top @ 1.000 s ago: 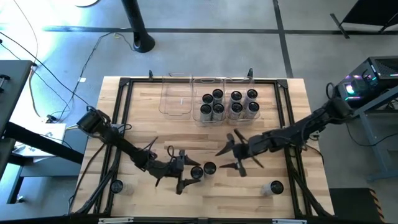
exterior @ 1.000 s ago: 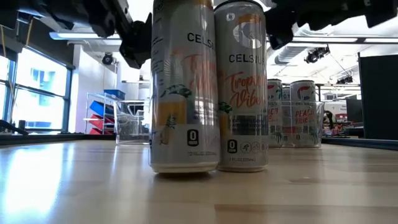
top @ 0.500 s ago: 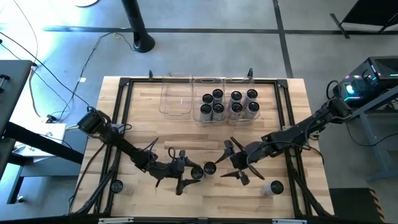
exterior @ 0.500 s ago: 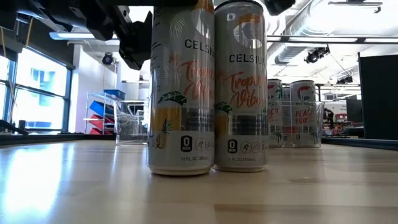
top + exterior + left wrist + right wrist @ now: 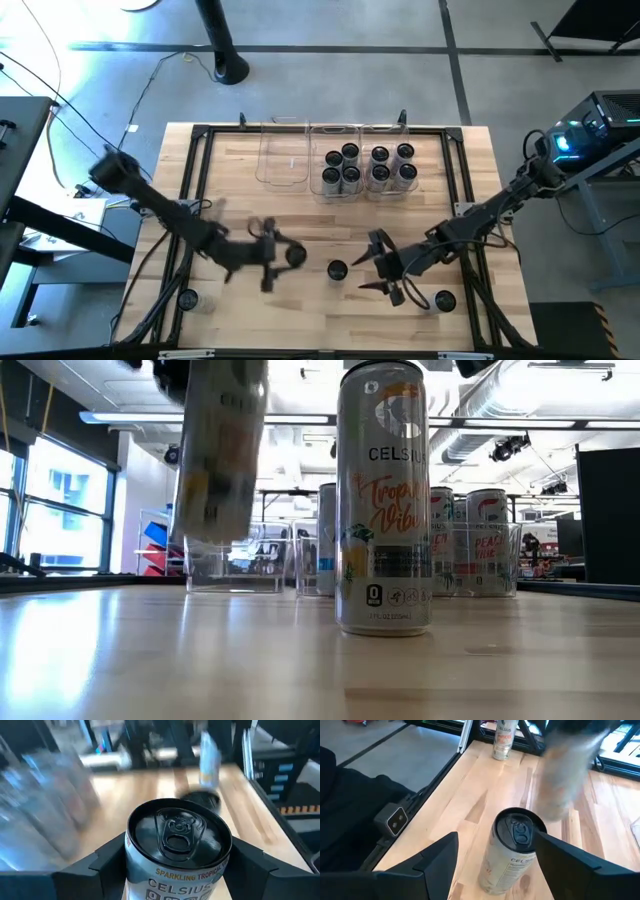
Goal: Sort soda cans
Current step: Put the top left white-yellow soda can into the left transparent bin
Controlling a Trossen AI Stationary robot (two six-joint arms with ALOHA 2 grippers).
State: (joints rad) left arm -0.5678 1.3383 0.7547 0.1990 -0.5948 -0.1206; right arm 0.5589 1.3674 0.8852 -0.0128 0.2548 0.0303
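While your left gripper (image 5: 175, 870) pinches one can (image 5: 294, 254) aloft, your spread right gripper (image 5: 385, 275) waits just short of another (image 5: 337, 270); roughly eight sit binned (image 5: 362, 180), apparently three remain.

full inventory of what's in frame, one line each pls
Soda cans in bins: eight, dark tops, far middle and right bins.
Held can: one, pale silver-white, lifted off the table.
Centre can: one, pale, standing on the table.
Edge cans: two, near-left and near-right corners.
Clear bins: three, far edge; leftmost looks empty.
Table: one, light wood, black frame.
Left gripper: gripping the held can.
Right gripper: open, just right of the centre can.
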